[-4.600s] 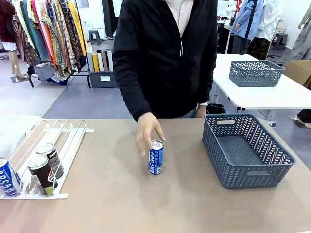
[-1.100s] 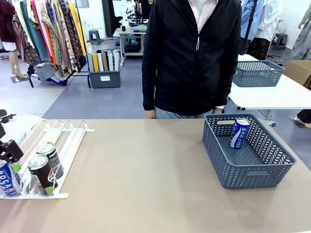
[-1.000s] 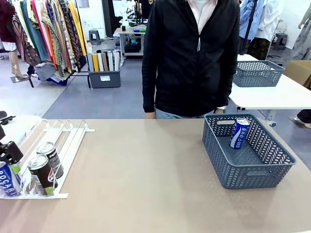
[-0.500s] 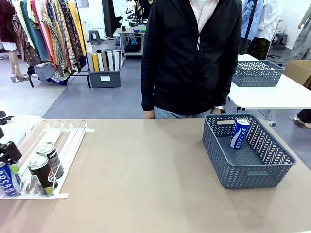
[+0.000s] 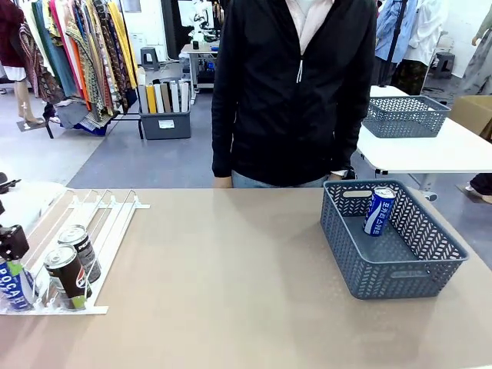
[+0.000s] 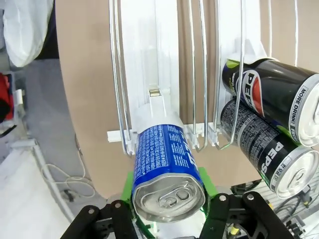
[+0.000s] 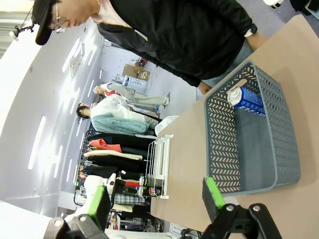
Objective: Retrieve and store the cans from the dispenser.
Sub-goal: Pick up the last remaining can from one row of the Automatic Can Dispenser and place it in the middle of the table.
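The white wire-rail dispenser [image 5: 100, 215] lies at the table's left. At its low end stand a blue-and-white can [image 5: 11, 284] and two dark cans [image 5: 66, 277] [image 5: 81, 250]. My left gripper [image 5: 11, 244] sits over the blue can at the picture's left edge. In the left wrist view, its green pads press both sides of the blue can [image 6: 164, 164], still in its lane of the dispenser [image 6: 164, 59], with the dark cans [image 6: 276, 97] [image 6: 264, 149] beside it. My left gripper [image 6: 167, 191] is shut on it. My right gripper [image 7: 155, 196] is open, holding nothing. Another blue can [image 5: 379, 210] leans inside the grey basket [image 5: 388, 273].
A person in a black jacket [image 5: 292, 84] stands at the table's far side, hands low behind the edge. A white bag [image 5: 23, 201] lies behind the dispenser. Bare tabletop [image 5: 231, 284] stretches between dispenser and basket. The grey basket [image 7: 279, 149] holds the blue can [image 7: 244, 99].
The blue can that stood mid-table by the person's hand now lies in the basket. My left gripper has come well down at the blue can. The person has shifted left.
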You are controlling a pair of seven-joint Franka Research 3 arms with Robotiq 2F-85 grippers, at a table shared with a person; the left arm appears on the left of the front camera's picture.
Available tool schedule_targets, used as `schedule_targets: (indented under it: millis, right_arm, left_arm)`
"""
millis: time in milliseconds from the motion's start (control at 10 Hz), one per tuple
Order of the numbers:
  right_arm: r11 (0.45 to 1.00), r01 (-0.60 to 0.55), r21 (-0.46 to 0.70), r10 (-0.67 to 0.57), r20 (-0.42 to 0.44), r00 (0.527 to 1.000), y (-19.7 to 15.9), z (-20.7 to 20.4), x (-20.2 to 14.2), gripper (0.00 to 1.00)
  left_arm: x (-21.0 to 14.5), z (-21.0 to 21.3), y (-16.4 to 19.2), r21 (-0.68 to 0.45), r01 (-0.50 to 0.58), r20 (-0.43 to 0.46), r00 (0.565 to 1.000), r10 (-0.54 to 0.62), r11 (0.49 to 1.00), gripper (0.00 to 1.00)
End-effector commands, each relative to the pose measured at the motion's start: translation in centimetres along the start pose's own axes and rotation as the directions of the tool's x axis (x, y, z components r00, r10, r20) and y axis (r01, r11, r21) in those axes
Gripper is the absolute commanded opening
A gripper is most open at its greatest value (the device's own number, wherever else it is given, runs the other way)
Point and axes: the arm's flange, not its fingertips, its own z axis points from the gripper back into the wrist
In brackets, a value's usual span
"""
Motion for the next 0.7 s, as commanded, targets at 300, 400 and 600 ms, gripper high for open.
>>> schedule_targets:
  millis: [300, 400, 600]
  right_arm:
    - [1.0, -0.02, 0.022, 0.02, 0.015, 1.0, 0.1, -0.2, 0.2, 1.0]
    - [1.0, -0.02, 0.022, 0.02, 0.015, 1.0, 0.1, -0.2, 0.2, 1.0]
    - [1.0, -0.02, 0.022, 0.02, 0.015, 1.0, 0.1, -0.2, 0.2, 1.0]
  left_arm:
    - [-0.7, 0.3, 0.2, 0.013, -0.019, 0.029, 0.999, 0.018, 1.0, 0.0]
    - [-1.1, 1.5, 0.3, -0.002, -0.005, 0.052, 0.999, 0.005, 1.0, 0.0]
    - [-3.6, 7.8, 0.1, -0.014, 0.059, 0.136, 0.989, -0.056, 0.998, 0.0]
